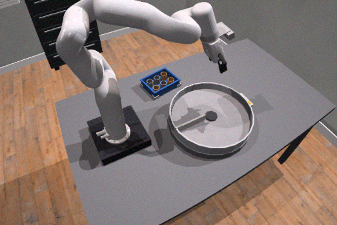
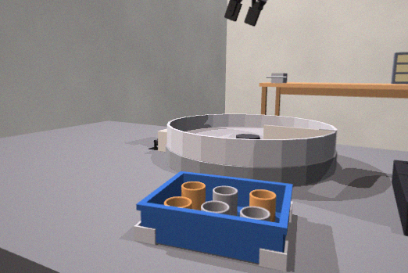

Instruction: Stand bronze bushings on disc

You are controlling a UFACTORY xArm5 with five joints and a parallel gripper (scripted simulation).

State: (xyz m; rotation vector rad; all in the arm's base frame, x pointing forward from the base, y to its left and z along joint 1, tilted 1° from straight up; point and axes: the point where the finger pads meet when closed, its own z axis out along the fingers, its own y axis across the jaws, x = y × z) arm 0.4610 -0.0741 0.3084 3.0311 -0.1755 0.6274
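Grey walls, white baseboard. Wood plank floor (image 1: 29, 107). Black drawer cabinet (image 1: 58, 14) against wall. Wooden side table (image 2: 336, 89) by cream wall.

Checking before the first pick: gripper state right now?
Gripper: open, holding nothing, up in the air away from the blue crate; all bushings are in the crate.

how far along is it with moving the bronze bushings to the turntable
Nothing looks done yet. All three orange-bronze bushings stand in the blue crate beside three grey steel bushings, and the round grey turntable's disc carries no bushing around its dark hub. The black gripper hangs open and empty, high above the table. Left: pick each bronze one and stand it upright on the disc.
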